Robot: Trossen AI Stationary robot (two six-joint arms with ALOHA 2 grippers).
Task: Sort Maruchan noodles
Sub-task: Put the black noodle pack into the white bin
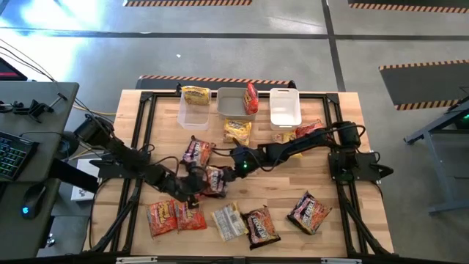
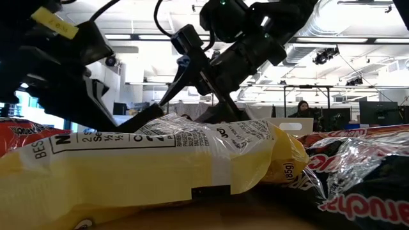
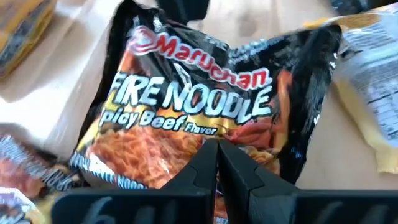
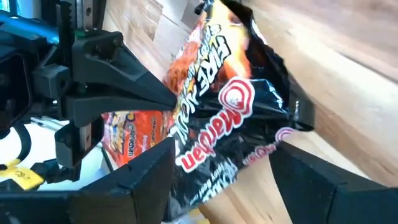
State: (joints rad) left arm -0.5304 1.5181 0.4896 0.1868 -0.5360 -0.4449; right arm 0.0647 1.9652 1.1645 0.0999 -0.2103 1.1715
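A black Maruchan Fire Noodle packet [image 1: 214, 180] sits mid-table between both grippers and fills the left wrist view [image 3: 186, 93]. My left gripper [image 1: 196, 186] [image 3: 216, 152] comes from the table's left and is shut on it. My right gripper [image 1: 235, 167] [image 4: 221, 155] reaches in from the right, open, with its fingers standing on either side of the packet's opposite end [image 4: 249, 124]; whether they touch it, I cannot tell. Other packets lie on the table: orange ones [image 1: 174, 217], a pale yellow one [image 1: 229, 221] and black ones [image 1: 261, 226]. My left gripper pinches the black packet between its two fingers at the wrapper's front, on the noodle picture. The fingers come slanting down from the table's left. In the right wrist view the held part [image 4: 180, 102] is raised off the wood.
Three clear tubs stand along the far edge [image 1: 192, 116] [image 1: 231, 110] [image 1: 284, 116], a yellow packet [image 1: 196, 94] in the left one and a red one [image 1: 251, 97] on the middle one. A yellow packet [image 2: 160, 160] blocks most of the low view. A desk with a keyboard [image 1: 11, 154] stands at left.
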